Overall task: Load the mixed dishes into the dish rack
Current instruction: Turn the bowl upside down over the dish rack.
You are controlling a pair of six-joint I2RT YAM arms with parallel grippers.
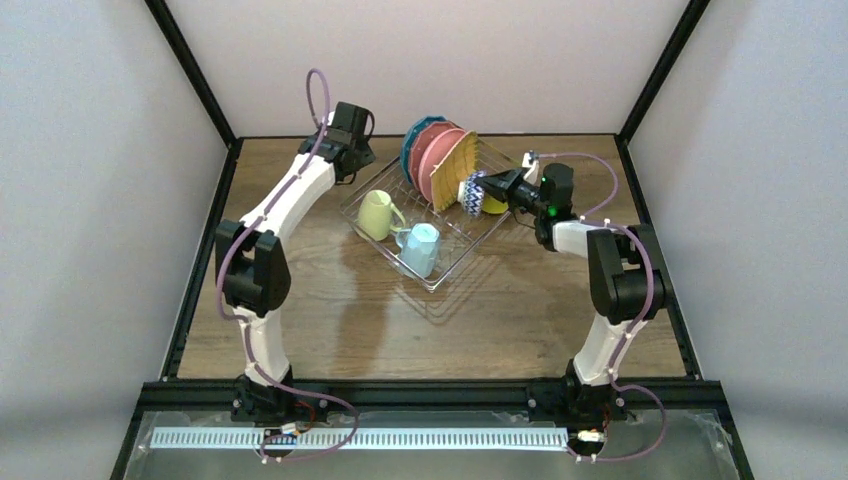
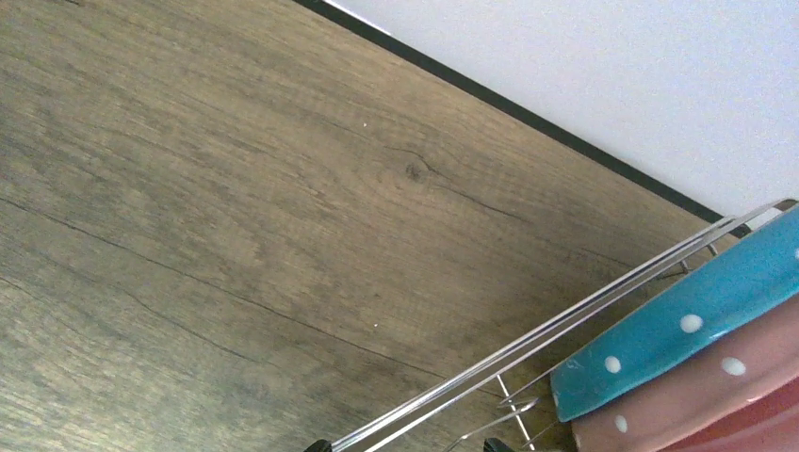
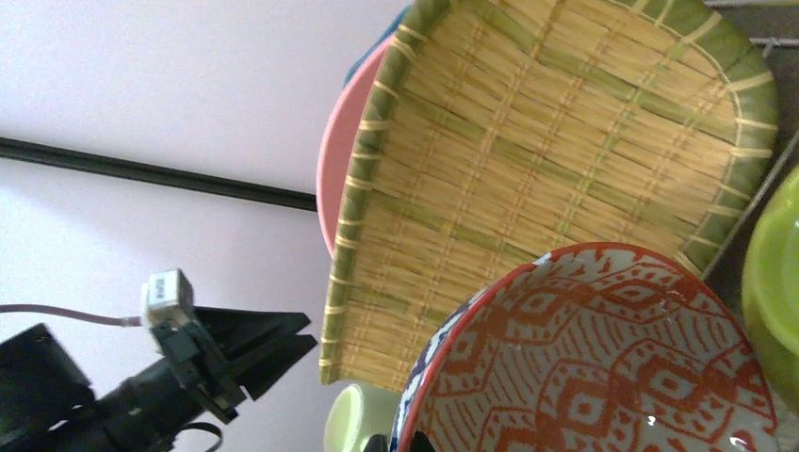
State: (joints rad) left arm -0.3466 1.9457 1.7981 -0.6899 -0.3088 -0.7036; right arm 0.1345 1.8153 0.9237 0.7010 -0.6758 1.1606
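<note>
Top view looks down on the whole surface [image 1: 330,330] — both wrist views sit close to the dish rack [image 1: 455,255].

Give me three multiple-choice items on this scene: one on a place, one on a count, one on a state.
1. Where is the woven plate? A. flat on the table B. on edge in the dish rack C. under the mugs
2. How many mugs are in the rack? A. one B. four C. two
3. The right tool is: A. shut on the red-patterned bowl B. open over the table C. shut on a mug
Answers: 1 B, it stands beside the pink plate; 2 C, a pale green mug and a light blue mug; 3 A, the bowl's rim is pinched in it.
</note>
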